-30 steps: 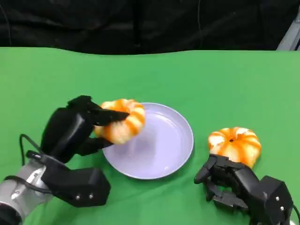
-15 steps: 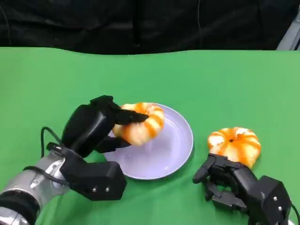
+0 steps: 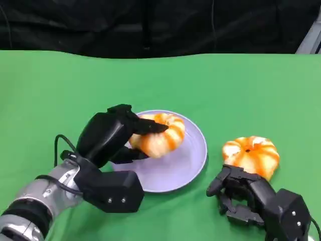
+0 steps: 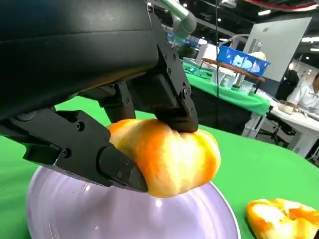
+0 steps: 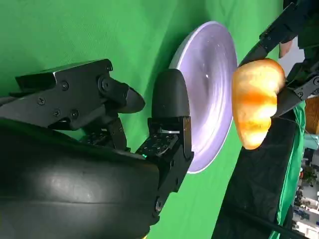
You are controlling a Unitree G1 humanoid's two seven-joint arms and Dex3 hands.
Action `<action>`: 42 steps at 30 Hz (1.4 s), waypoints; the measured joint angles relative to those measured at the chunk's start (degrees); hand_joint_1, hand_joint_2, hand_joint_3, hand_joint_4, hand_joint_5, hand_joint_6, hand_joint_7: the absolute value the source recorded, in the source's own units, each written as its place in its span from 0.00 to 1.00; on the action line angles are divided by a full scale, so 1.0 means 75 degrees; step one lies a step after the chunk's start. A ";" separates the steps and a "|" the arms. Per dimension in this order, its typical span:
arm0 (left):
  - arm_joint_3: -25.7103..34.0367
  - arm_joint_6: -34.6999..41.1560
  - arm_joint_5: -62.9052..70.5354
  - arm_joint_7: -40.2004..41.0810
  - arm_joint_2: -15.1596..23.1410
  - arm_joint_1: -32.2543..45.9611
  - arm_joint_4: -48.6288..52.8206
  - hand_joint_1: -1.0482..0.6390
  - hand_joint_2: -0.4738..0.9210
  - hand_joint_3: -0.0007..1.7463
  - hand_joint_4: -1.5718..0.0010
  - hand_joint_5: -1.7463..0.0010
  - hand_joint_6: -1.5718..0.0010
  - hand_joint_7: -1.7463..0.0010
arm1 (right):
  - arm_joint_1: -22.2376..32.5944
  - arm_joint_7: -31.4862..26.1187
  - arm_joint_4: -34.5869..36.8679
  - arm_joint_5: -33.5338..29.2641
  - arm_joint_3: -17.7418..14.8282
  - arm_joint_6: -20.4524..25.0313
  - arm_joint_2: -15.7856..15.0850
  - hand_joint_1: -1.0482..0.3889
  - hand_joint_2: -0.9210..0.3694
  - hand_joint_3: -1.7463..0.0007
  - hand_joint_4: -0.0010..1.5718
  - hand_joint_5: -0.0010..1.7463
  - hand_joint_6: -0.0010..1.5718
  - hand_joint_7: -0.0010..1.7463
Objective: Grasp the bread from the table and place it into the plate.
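Gripping the bread (image 3: pixel 160 134) between its fingers, the left robot hand (image 3: pixel 111 134) holds it just above the lavender plate (image 3: pixel 185 168), over the plate's middle. The right robot hand (image 3: pixel 239 193) rests on the green tabletop (image 3: pixel 241 85) with fingers loosely curled around nothing, just in front of a second orange-striped bread (image 3: pixel 252 153) lying right of the plate.
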 measured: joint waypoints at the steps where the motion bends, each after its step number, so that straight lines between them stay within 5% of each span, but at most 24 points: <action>1: -0.0022 0.0001 0.0002 0.0000 0.0000 -0.0004 0.0011 0.55 0.99 0.00 0.51 0.46 0.28 1.00 | 0.0000 0.0007 0.0000 0.0002 -0.0004 0.0001 0.0001 0.75 0.11 0.55 0.44 0.99 0.46 0.77; 3: -0.0064 0.0002 0.0010 -0.0001 0.0000 -0.0013 0.0037 0.53 0.99 0.00 0.49 0.55 0.31 1.00 | 0.0000 0.0019 0.0000 0.0011 -0.0013 0.0005 0.0008 0.76 0.11 0.55 0.44 0.99 0.46 0.78; 5: -0.0077 0.0002 0.0011 -0.0005 0.0000 -0.0015 0.0051 0.47 0.99 0.00 0.41 0.82 0.37 1.00 | 0.0000 0.0031 0.0005 0.0016 -0.0018 0.0003 0.0011 0.76 0.11 0.55 0.44 0.99 0.46 0.78; 8: -0.0087 0.0000 0.0010 -0.0173 0.0011 -0.0028 0.0055 0.45 0.99 0.00 0.38 0.95 0.39 1.00 | 0.0000 0.0031 0.0006 0.0016 -0.0020 0.0003 0.0012 0.76 0.11 0.55 0.44 0.98 0.46 0.78; 26: -0.0090 -0.0001 0.0009 -0.0316 0.0037 -0.0075 0.0057 0.43 1.00 0.00 0.36 0.99 0.40 1.00 | 0.0000 0.0033 0.0004 0.0020 -0.0029 0.0015 0.0016 0.75 0.12 0.55 0.44 0.98 0.46 0.78; 30: -0.0091 0.0196 -0.0106 -0.1213 0.0053 -0.0186 0.0137 0.12 1.00 0.22 0.49 1.00 0.58 1.00 | 0.0005 0.0080 -0.0005 0.0058 -0.0034 0.0037 0.0024 0.76 0.09 0.59 0.43 0.99 0.47 0.76; 42: -0.0085 0.0900 -0.0226 -0.2772 0.0168 -0.0350 0.0098 0.05 1.00 0.35 0.59 1.00 0.68 1.00 | 0.0078 0.0172 -0.0114 0.0205 -0.0040 0.0115 0.0053 0.76 0.05 0.66 0.43 1.00 0.47 0.74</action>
